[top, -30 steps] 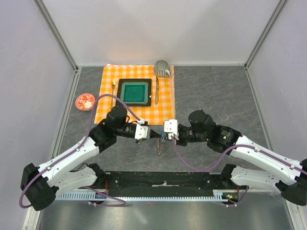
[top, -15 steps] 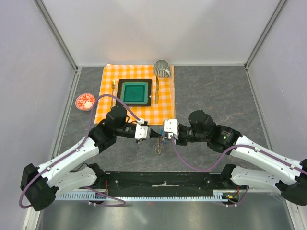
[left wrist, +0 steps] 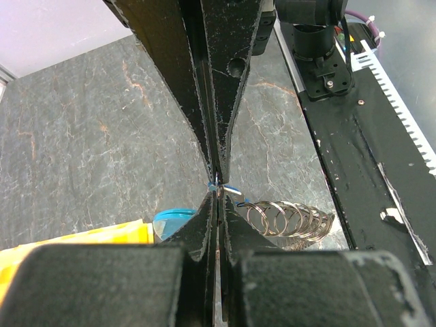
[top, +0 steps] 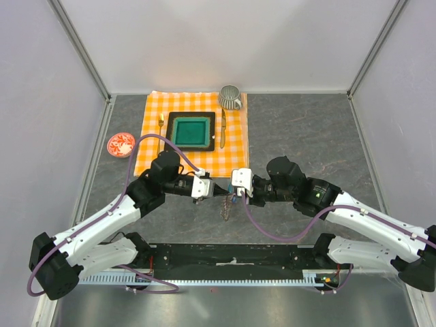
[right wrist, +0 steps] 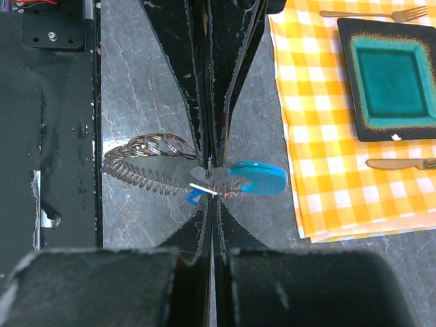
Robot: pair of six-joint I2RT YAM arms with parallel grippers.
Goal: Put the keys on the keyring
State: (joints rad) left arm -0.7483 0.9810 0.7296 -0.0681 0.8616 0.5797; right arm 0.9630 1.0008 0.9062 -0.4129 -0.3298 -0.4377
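Note:
My two grippers meet tip to tip over the grey table. My left gripper point(top: 219, 191) point(left wrist: 216, 195) is shut on a thin key with a curved bright-blue tag point(right wrist: 255, 178) point(left wrist: 176, 220). My right gripper point(top: 232, 195) point(right wrist: 216, 195) is shut on a thin bright end of the keyring. The keyring point(top: 224, 210) point(right wrist: 145, 161) point(left wrist: 286, 218) is a silvery coil of rings trailing from the pinch point toward the arm bases. A small blue bit point(right wrist: 194, 197) and some red show at the tips. Exactly how the key and the ring meet is hidden by the fingers.
An orange checked cloth point(top: 153, 146) point(right wrist: 320, 136) lies behind the grippers, bearing a green square plate point(top: 190, 131), a gold fork point(top: 161, 129), a gold knife point(top: 223, 129) and a ribbed cup point(top: 230, 97). A small red dish point(top: 120, 144) sits left. The black base rail point(top: 231, 257) is near.
My right gripper has edged slightly left toward the left gripper. The hanging keyring and the left arm have barely moved.

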